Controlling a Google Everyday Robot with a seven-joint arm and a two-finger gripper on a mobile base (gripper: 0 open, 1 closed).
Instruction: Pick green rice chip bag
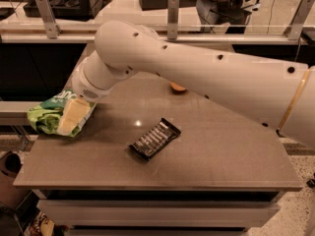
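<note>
The green rice chip bag (43, 120) is a crumpled light-green foil bag at the table's left edge, partly overhanging it. My gripper (70, 123) is at the bag's right side. One pale yellow finger (75, 115) lies across the front of the bag, and the other is hidden behind it. The gripper is still open at the bag. The thick white arm reaches in from the right across the back of the table.
A black candy bar (155, 138) lies in the middle of the brown table (206, 166). An orange round item (177, 87) sits at the back, half hidden by the arm. A glass-railed counter (172, 28) runs behind the table.
</note>
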